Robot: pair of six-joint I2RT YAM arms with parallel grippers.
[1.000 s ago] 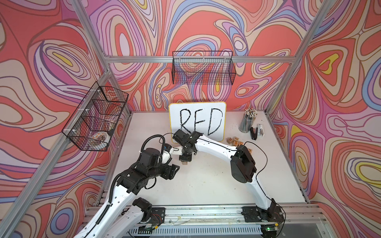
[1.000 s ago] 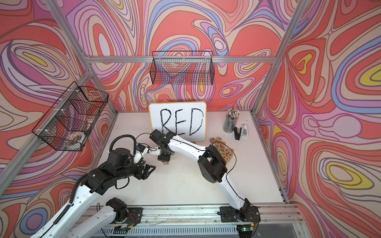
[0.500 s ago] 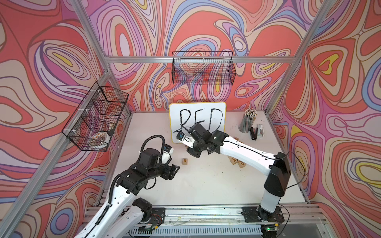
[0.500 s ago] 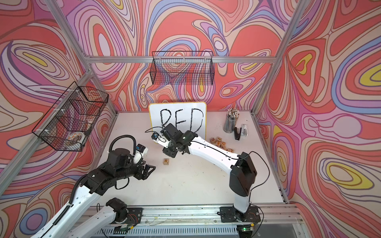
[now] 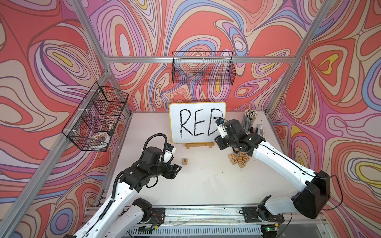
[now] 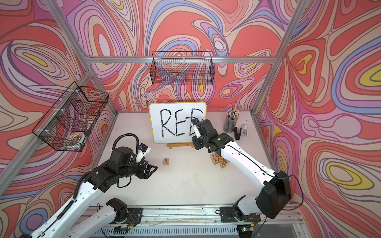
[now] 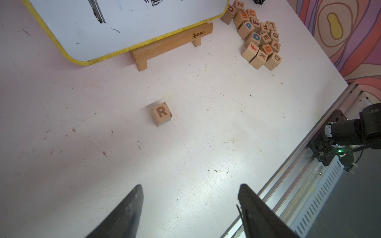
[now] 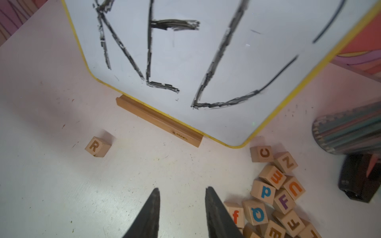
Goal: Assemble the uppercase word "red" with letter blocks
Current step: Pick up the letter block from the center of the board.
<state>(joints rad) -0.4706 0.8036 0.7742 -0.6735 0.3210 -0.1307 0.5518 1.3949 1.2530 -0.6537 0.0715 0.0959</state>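
Overall: you had one letter block out alone and the rest heaped together on the white table (image 5: 206, 181).
R block (image 5: 185, 161): it sat flat on the table with its orange-brown R facing up, just in front of the left end of the wooden stand (image 5: 199, 145). Nothing touched it.
Pile of letter blocks (image 5: 239, 158): your remaining cubes lay bunched up near the board's lower right corner, well apart from the R block.
E block (image 7: 266, 37): you could read it inside the pile, hemmed in by neighbours.
D block (image 7: 277, 58): it sat at the pile's outer edge, on the side away from the board.
Left gripper (image 7: 190, 186): your fingers were spread wide with only bare table between them. It hung near the R block, on the side away from the board, without touching it.
Right gripper (image 8: 181, 189): your fingers stood a narrow gap apart and pinched nothing. It hovered above the table in front of the board's right half, just beside the pile.
Whiteboard (image 5: 196, 123): it leaned upright in the wooden stand at the back, with RED handwritten in black.
Pencil cup (image 5: 248, 121): it stood to the right of the board, beside a black stapler (image 6: 237, 133).
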